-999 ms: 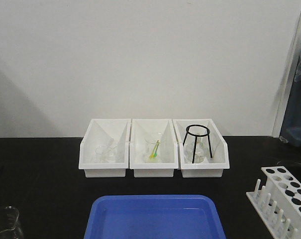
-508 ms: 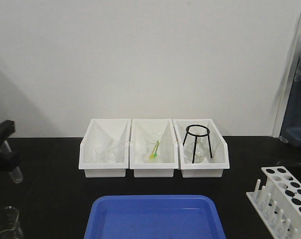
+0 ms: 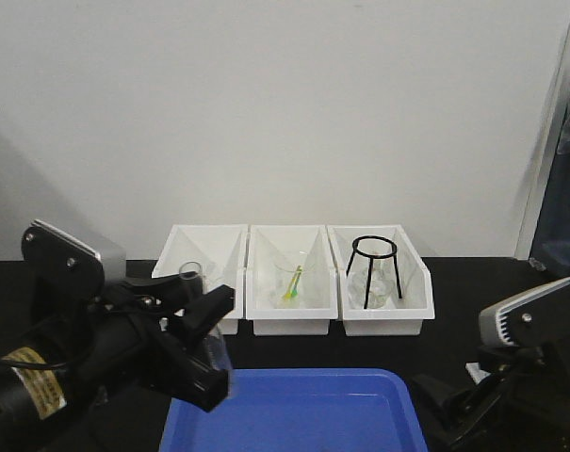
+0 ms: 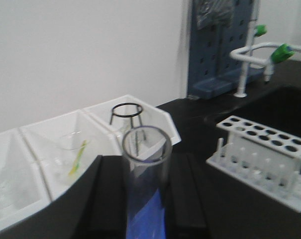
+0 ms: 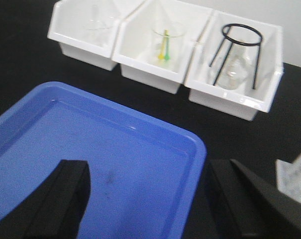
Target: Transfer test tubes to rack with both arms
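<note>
While pinching one test tube (image 4: 146, 174) upright, open rim up, in the left jaws at the blue tray's (image 3: 303, 414) left edge, faces the rack (image 4: 262, 149) off at mid right of the wrist frame, well apart, closer to the right jaws, spread wide and empty.

Blue tray (image 3: 303, 414), white bins (image 3: 289, 322), black table (image 3: 459, 311), clear test tube (image 4: 145, 184)

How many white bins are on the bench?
3, in a row at the back: left bin with clear glassware, middle bin with a green-yellow stick, right bin with a black tripod. None look hidden.
</note>
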You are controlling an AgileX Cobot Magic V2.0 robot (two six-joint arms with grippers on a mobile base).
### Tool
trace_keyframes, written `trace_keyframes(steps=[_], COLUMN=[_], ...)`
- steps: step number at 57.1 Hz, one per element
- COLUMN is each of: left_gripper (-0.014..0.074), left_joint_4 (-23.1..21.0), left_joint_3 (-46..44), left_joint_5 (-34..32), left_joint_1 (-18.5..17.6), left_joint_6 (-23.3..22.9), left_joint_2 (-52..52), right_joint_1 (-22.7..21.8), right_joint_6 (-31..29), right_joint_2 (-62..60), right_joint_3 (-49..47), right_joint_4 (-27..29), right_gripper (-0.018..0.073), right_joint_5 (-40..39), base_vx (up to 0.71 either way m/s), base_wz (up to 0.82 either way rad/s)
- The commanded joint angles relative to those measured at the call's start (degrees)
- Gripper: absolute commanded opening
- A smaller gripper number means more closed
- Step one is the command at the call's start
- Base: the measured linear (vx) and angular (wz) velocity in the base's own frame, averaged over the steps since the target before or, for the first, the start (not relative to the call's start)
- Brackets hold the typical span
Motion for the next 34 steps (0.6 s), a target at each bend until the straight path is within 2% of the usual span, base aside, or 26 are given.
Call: trace_keyframes(steps=[1,14,34], left_gripper=[-0.0021,-0.0021,-0.0021], left_joint_4=[0.07,0.13,0.20], left_joint_3=[-1.78,-1.82,-1.89], left_joint_5=[-8.41,-12.71,-14.56], left_joint_1=[-3.08,-8.55,-11.27], left_joint_6=[-2.27,-2.27,-2.27], left_joint_2=[-0.67,-0.50,1.35], right_joint_1=[3.08,9.69,16.97], right_joint_6=[-0.54,-0.50,-0.54], right_joint_2=[-0.69,-0.69,-0.69], right_joint_3=[-1.99,-1.99,-1.99], right_joint_4=[0.07,0.07,-0.02], right_gripper=[0.0527,0.0527,0.0527], right_joint_5=[-6.86,-9.24,-11.33], base_vx=[0.00,0.00,0.00], base_wz=[0.00,0.00,0.00])
